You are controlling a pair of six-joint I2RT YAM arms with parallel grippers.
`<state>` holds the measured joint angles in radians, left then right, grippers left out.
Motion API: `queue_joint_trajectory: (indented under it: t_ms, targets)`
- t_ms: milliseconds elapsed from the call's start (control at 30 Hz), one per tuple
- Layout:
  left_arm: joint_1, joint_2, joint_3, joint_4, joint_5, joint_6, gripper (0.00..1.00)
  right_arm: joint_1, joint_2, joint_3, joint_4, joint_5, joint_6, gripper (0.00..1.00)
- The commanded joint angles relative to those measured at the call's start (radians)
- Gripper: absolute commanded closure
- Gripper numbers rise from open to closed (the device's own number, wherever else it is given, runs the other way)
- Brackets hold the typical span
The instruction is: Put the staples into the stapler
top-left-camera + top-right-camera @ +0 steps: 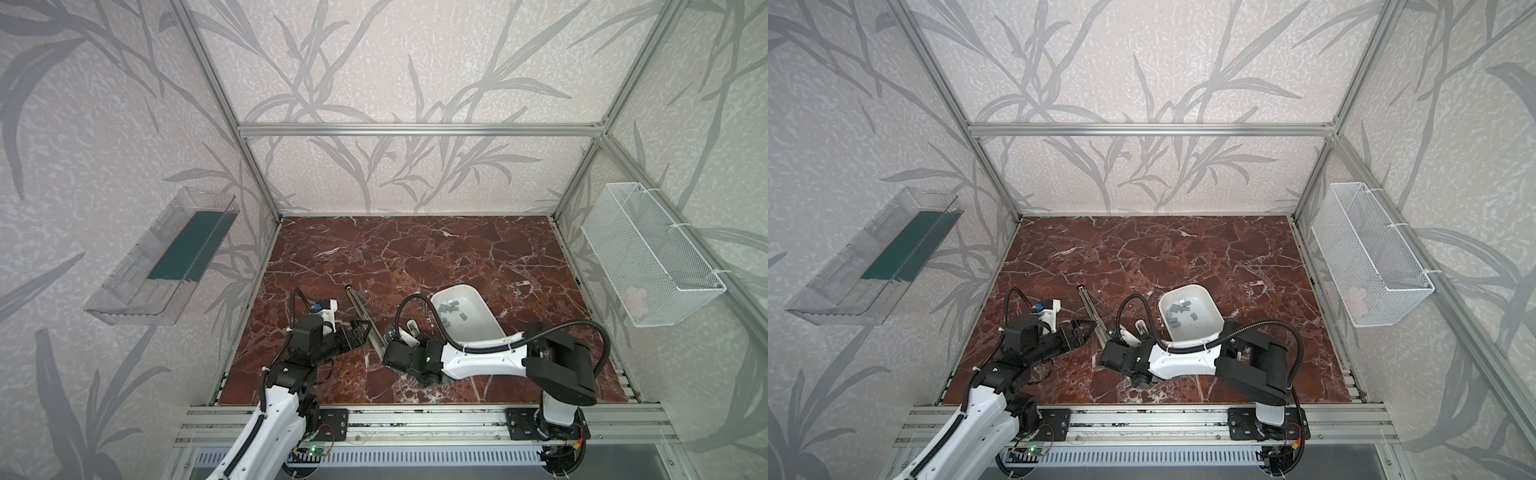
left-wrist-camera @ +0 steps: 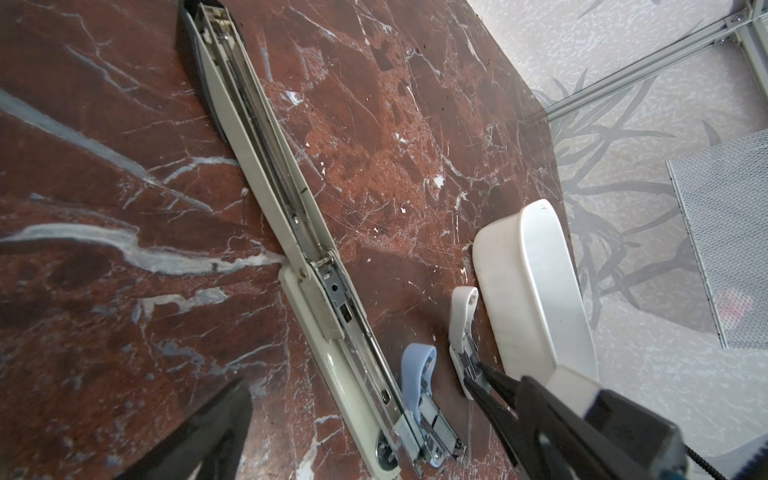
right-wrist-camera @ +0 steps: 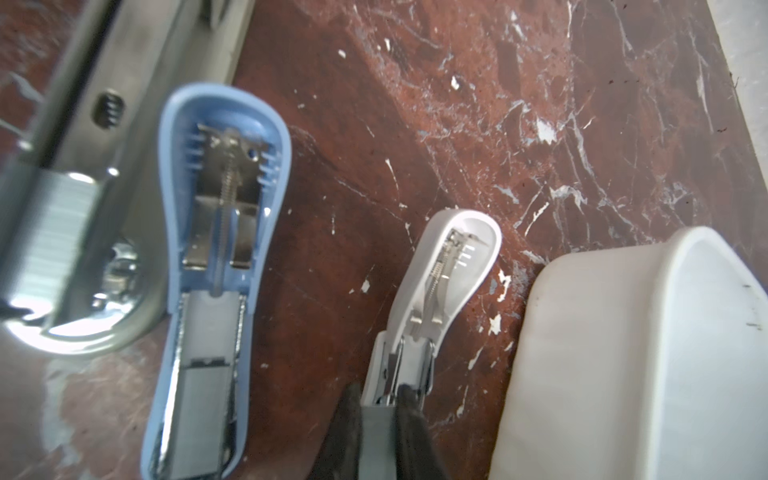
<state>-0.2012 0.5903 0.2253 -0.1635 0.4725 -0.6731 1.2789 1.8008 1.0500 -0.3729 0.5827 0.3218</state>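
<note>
Staples (image 1: 451, 308): loose grey strips in white tub (image 1: 478, 326), right of centre. Right gripper (image 3: 378, 390) clamped on strip (image 3: 376, 432) at white stapler (image 3: 457, 257), just left of tub. Left gripper (image 1: 360, 330) jaws apart, beside long stapler (image 1: 357, 301).

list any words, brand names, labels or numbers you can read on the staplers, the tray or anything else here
No readable text in any view.
long beige stapler: no brand or number shows.
blue stapler and white stapler: bare plastic and metal, no print.
white tray: plain, only dark specks near the rim.
circuit board at an arm base: any marking is too small to read.
</note>
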Motion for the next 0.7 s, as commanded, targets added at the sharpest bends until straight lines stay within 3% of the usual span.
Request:
queue_joint_trajectory:
  t_ms: [0, 167, 300, 500, 667]
  targets:
    - [-0.002, -0.009, 0.004, 0.001, -0.008, 0.001, 0.01, -0.031, -0.071, -0.026, 0.030, -0.051, 0.016, 0.86]
    - [-0.002, -0.009, 0.004, 0.000, -0.008, 0.001, 0.01, -0.079, -0.160, -0.113, 0.121, -0.119, 0.050, 0.86]
    - [-0.001, -0.008, 0.005, 0.002, -0.009, 0.001, 0.01, -0.089, -0.196, -0.173, 0.193, -0.082, 0.093, 0.86]
    - [-0.001, -0.001, 0.006, 0.005, -0.007, 0.003, 0.01, -0.087, -0.182, -0.133, 0.147, -0.068, 0.365, 0.90]
    - [-0.002, -0.001, 0.009, 0.014, -0.013, 0.001, 0.01, -0.085, -0.170, -0.105, 0.070, -0.053, 0.511, 0.93]
